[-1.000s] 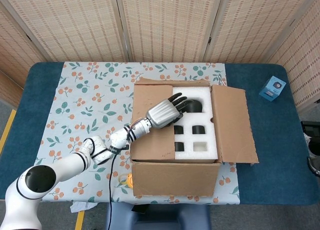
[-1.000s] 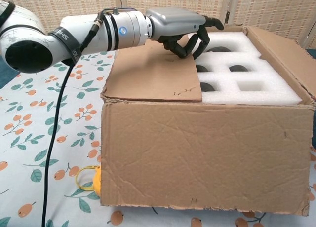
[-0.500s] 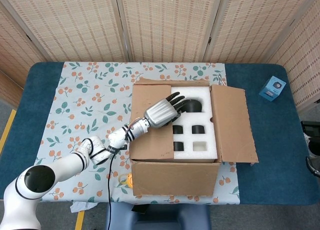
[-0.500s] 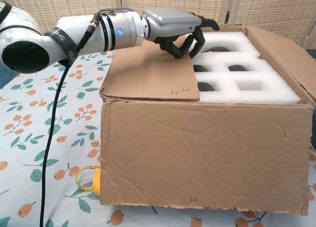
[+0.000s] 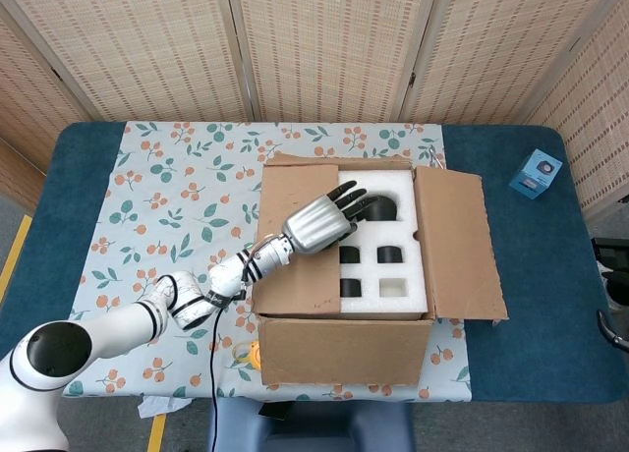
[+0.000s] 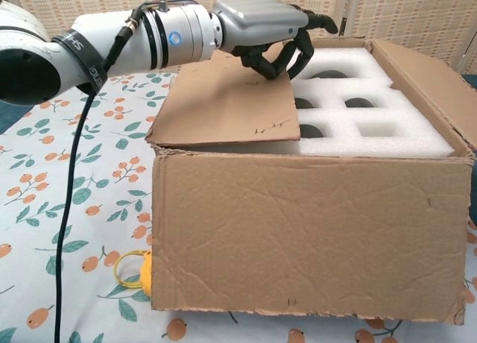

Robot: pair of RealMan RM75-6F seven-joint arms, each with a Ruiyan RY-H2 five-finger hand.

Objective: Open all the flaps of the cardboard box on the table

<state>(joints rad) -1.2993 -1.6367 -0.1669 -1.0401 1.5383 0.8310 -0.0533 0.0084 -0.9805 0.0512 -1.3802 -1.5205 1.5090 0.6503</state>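
Observation:
The brown cardboard box [image 5: 344, 349] stands mid-table, with a white foam insert [image 5: 398, 265] showing in its open top. Its left flap [image 5: 295, 265] lies over the left part of the foam, raised a little at its free edge. My left hand [image 5: 324, 221] reaches in from the left, and its dark fingers curl around that free edge. In the chest view the left hand [image 6: 272, 30] hooks the left flap [image 6: 223, 108] above the foam insert [image 6: 373, 112]. The right flap [image 5: 457, 246] is folded outward. My right hand is barely in sight at the head view's right edge.
A floral cloth [image 5: 177, 197] covers the table's middle. A small blue box [image 5: 536, 172] sits at the far right. A yellow object [image 6: 138, 272] lies by the box's front left corner, beside my arm's black cable [image 5: 214, 373]. Woven screens stand behind.
My left hand has risen slightly with the left flap's free edge, so the flap now tilts up off the foam a little more than a second ago.

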